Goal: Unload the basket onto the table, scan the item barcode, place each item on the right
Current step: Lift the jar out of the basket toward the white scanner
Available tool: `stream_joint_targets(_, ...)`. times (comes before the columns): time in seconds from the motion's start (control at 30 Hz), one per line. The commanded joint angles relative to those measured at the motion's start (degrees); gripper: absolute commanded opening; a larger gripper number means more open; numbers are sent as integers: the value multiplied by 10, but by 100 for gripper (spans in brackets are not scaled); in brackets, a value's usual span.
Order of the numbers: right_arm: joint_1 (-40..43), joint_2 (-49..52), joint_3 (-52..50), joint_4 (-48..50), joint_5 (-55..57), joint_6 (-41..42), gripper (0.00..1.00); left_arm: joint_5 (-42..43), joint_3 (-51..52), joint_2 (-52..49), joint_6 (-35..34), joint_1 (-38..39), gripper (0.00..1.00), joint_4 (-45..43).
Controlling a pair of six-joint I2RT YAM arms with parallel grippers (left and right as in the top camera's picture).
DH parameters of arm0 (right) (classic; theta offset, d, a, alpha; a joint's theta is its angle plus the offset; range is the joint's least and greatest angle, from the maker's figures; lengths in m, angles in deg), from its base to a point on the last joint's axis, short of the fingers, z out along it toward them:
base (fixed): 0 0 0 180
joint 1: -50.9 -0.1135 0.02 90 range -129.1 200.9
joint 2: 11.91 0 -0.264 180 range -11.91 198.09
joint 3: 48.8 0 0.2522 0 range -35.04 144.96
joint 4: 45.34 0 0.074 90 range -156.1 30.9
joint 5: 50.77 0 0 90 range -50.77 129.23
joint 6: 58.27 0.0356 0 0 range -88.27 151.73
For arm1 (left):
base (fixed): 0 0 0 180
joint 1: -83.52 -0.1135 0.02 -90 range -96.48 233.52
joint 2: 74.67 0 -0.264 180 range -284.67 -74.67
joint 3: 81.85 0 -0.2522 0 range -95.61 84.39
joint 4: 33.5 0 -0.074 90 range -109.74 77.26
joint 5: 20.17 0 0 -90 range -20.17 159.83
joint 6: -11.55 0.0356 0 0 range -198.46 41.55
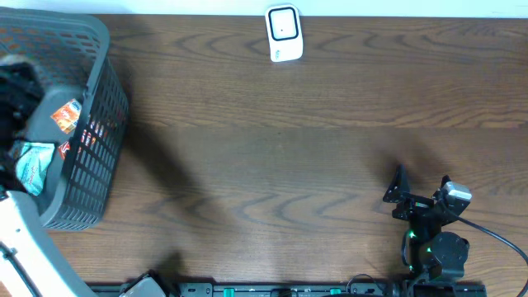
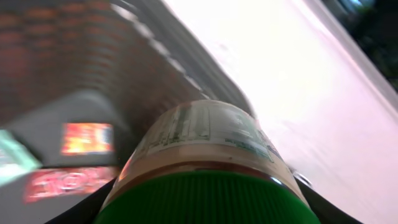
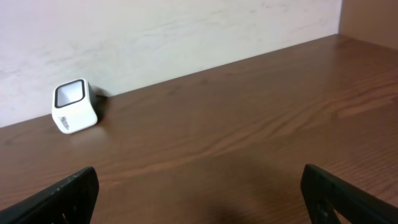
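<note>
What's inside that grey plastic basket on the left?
An orange packet and a teal packet show in the grey plastic basket. The white left arm reaches in, its jaws gripping a green-lidded labelled jar, and covers the rest.

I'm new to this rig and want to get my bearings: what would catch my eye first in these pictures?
A labelled bottle with a green ribbed cap fills the left wrist view, sharp against a blurred background. Overhead, a dark grey plastic mesh basket holding colourful packets sits at the left end of the dark wooden table. A small white cube-shaped scanner stands at the middle of the table's far edge.
</note>
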Motion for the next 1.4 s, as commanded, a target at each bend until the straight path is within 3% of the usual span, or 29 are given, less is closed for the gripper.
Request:
stream_joint_targets(0.0,5,-3,-3,1,3,-1,99,49,-14,3,-16,54,59,-11)
stream_joint_targets(0.37,5,-3,-3,1,3,-1,99,1,-13,-11,8,250,59,-30)
stream_joint_targets(0.8,5,-3,-3,1,3,-1,99,-142,-13,-87,49,451,59,53)
stream_joint_targets(1.07,5,-3,-3,1,3,-1,99,-169,-13,-171,51,507,59,98)
stream_joint_targets(1.37,5,-3,-3,1,3,-1,99,-183,-12,-232,51,518,59,170)
